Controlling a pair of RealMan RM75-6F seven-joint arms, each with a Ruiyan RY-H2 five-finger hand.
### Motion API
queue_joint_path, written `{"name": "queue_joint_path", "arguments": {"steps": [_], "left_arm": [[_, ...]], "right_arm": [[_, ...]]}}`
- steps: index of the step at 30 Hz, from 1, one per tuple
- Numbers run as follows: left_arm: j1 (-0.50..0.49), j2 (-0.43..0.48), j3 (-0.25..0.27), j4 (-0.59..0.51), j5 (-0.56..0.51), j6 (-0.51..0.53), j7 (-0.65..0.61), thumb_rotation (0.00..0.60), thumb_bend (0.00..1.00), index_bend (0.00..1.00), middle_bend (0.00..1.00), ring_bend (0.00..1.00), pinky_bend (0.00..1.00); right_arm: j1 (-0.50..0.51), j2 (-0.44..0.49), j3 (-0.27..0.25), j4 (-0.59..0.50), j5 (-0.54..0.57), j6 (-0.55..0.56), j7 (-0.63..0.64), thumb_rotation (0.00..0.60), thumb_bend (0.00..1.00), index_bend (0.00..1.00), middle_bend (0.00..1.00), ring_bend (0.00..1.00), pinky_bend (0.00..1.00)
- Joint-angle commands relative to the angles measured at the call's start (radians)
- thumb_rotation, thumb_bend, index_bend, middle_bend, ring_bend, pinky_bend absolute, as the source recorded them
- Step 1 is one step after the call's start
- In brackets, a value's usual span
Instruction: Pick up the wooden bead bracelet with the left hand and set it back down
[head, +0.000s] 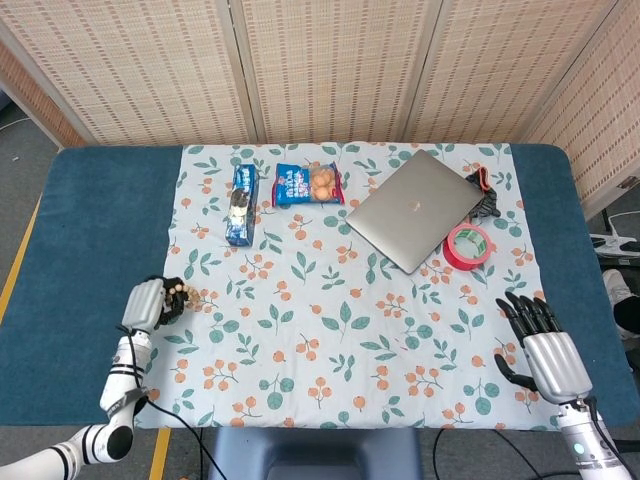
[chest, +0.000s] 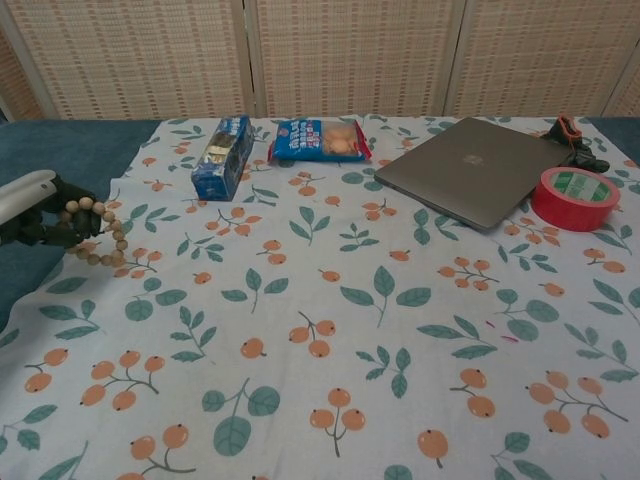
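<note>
The wooden bead bracelet (chest: 98, 233) hangs from my left hand (chest: 35, 210), lifted clear of the cloth at the table's left edge. In the head view the same left hand (head: 148, 304) holds the bracelet (head: 180, 295) over the cloth's left border, its dark fingers curled through the loop. My right hand (head: 545, 346) lies at the front right corner with fingers spread and nothing in it; the chest view does not show it.
A floral cloth (head: 340, 330) covers the blue table (head: 90, 250). At the back lie a blue snack box (head: 239, 205), a blue snack bag (head: 308, 184), a closed laptop (head: 412, 208), red tape (head: 467, 245) and a dark small object (head: 486, 195).
</note>
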Motion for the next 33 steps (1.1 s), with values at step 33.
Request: {"name": "queue_joint_path", "arguments": {"steps": [33], "left_arm": [[0.022,0.292,-0.396,-0.305,-0.787,-0.483,-0.313,0.6,0.6,0.54,0.72,0.45,0.32]], "right_arm": [[0.02,0.006,-0.016,-0.007,0.002,-0.068,0.023,0.518,0.31,0.0,0.0,0.0,0.0]]}}
